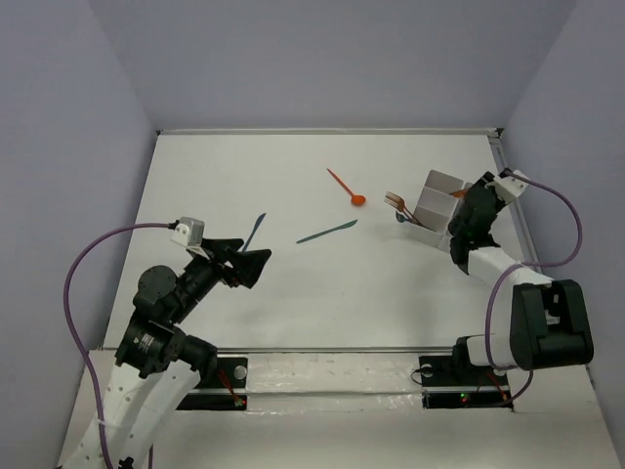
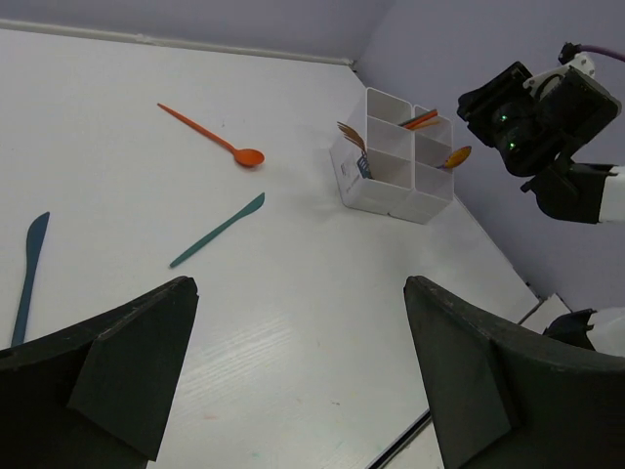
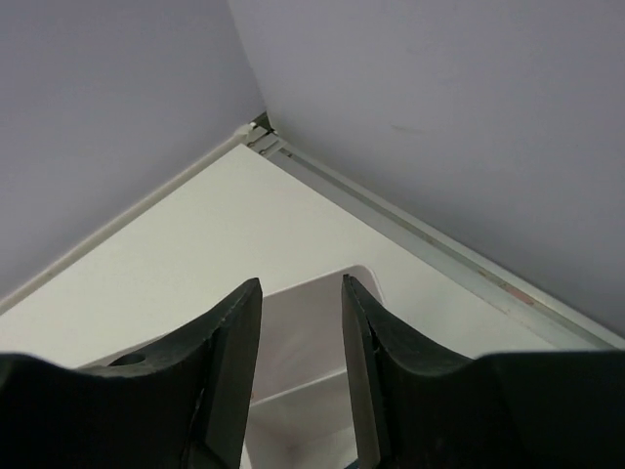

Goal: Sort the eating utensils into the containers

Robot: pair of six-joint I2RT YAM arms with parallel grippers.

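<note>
Overhead, the left tool (image 1: 246, 262) is hovering spread wide above the bench (image 1: 293, 313), close to the left teal knife (image 1: 255, 232). The middle teal knife (image 1: 327, 233) and an orange spoon (image 1: 346, 188) are lying further out. The right tool (image 1: 465, 203) is hanging at the divided tray (image 1: 437, 186) near the right edge.

Seen from the left wrist, copper forks (image 2: 352, 137) and orange utensils (image 2: 422, 119) are standing in the tray's compartments.

Seen from the right wrist, the right tool's fingers (image 3: 234, 332) are standing slightly apart, pinching nothing, above one compartment.

We see a white table (image 1: 293, 303): orange spoon (image 1: 344, 186) at twelve o'clock, teal knife (image 1: 327, 233) central, second knife (image 1: 255, 231) at nine, tray (image 1: 426, 232) at two.
</note>
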